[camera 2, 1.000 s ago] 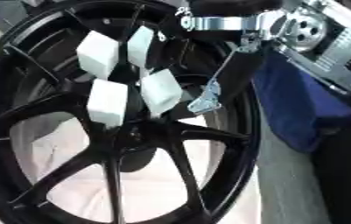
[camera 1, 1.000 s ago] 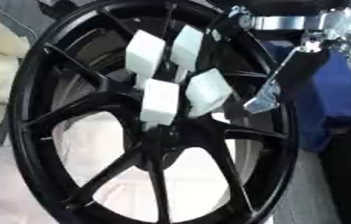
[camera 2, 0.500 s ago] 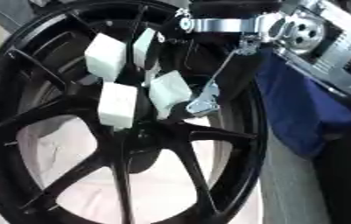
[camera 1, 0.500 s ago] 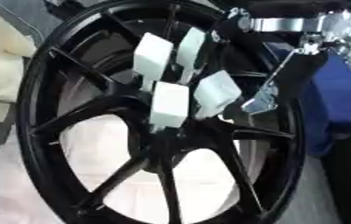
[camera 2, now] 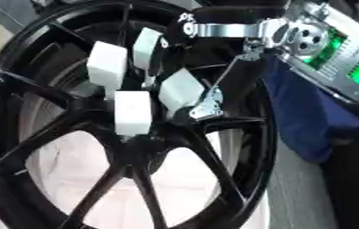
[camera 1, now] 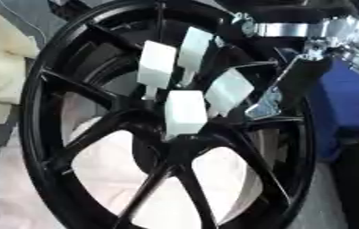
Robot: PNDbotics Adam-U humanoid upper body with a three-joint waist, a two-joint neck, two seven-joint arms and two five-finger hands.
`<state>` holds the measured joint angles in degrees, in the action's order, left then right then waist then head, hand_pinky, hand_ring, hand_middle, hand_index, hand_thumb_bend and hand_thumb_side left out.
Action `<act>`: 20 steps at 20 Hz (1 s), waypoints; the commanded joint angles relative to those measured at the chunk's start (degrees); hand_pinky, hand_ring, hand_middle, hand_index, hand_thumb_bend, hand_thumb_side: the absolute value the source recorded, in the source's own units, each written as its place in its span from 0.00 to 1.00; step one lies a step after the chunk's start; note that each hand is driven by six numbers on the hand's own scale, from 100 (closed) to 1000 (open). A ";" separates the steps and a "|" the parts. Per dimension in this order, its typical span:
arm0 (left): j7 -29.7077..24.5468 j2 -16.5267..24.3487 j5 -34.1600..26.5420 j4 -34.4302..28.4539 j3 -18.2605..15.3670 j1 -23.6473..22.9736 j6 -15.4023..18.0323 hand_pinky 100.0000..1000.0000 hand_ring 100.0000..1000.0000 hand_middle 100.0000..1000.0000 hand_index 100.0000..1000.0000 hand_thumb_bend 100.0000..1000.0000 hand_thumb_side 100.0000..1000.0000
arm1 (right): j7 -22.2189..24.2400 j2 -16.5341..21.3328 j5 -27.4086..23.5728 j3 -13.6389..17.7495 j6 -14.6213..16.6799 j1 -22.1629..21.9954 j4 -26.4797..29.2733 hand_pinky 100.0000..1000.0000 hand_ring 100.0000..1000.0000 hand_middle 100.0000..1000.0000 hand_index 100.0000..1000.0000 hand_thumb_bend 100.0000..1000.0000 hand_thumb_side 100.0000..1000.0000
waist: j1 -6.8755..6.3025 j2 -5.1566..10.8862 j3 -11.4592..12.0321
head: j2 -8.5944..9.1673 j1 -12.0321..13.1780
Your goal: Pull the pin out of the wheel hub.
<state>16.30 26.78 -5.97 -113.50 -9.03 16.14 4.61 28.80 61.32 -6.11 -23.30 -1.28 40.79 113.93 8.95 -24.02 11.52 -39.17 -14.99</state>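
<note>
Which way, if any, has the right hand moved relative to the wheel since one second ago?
Cannot tell: the right hand sits by the same white pin on the wheel; the whole picture shifted.

The wheel hub [camera 1: 80,134] looks like glossy black painted metal, smooth spokes. The white blocks [camera 1: 186,112] on it are matt, plastic-looking. Right hand [camera 2: 229,29] shows shiny bare metal. Blue cloth [camera 2: 307,116] beside it, soft and matt.

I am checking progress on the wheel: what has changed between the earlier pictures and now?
The wheel has turned a little counter-clockwise. The whole picture shifted a little, so the head probably moved. The right hand still reaches in beside the rightmost white block near the hub of the black wheel. Nothing was taken hold of or pulled out that I can see.
</note>
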 commanded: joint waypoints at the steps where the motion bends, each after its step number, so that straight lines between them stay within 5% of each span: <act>1: -0.06 1.03 0.39 -1.09 -0.33 0.51 0.19 0.92 0.51 0.53 0.66 0.14 0.66 | 0.23 1.59 1.12 0.66 0.28 0.06 0.66 0.61 0.63 0.60 0.69 0.46 0.14 | -0.51 0.84 -0.01 | 0.57 -0.14; 8: -0.23 1.05 0.46 -1.09 -0.35 0.56 0.28 0.92 0.51 0.53 0.66 0.13 0.66 | 0.83 2.66 2.67 1.60 2.06 -1.30 0.66 0.63 0.64 0.61 0.69 0.46 0.09 | -0.63 0.75 -0.09 | 0.93 -0.38; 12: -0.31 1.06 0.41 -1.09 -0.31 0.57 0.29 0.92 0.51 0.53 0.65 0.13 0.66 | 1.51 3.12 3.14 2.14 2.60 -1.81 0.66 0.64 0.65 0.62 0.70 0.42 0.01 | -0.71 0.68 -0.13 | 1.28 -0.46; 20: -0.47 1.11 0.46 -1.09 -0.29 0.51 0.24 0.92 0.52 0.53 0.65 0.13 0.67 | 2.25 3.71 3.65 3.44 2.46 -2.34 0.66 0.65 0.66 0.63 0.71 0.30 0.00 | -0.78 0.61 -0.30 | 1.95 -0.66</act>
<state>15.97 26.78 -5.57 -113.50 -9.03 16.16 4.78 30.77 62.74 -2.66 -21.07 1.06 38.20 113.93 8.64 -24.36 11.37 -38.09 -15.36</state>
